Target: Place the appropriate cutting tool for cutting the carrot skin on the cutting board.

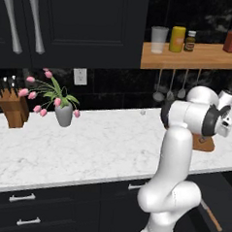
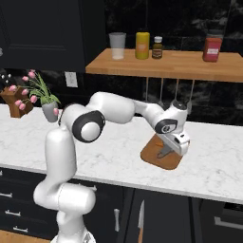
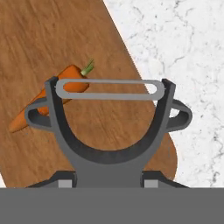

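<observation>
The end effector (image 2: pixel 167 151) is clenched on a grey peeler (image 3: pixel 109 127), held over the cutting board (image 3: pixel 52 39) on the table (image 2: pixel 114 156). Next: lower it and let go. It probably hangs just above the carrot (image 3: pixel 65 78). The arm reaches forward, hand pointing down.

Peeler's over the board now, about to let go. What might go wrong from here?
1. The peeler, held in the shut pincer, hangs right above the carrot; released here, it may land on the carrot and knock or roll it.
2. The peeler's right side sits close to the cutting board edge by the marble counter, so it could end up partly off the board.
</observation>
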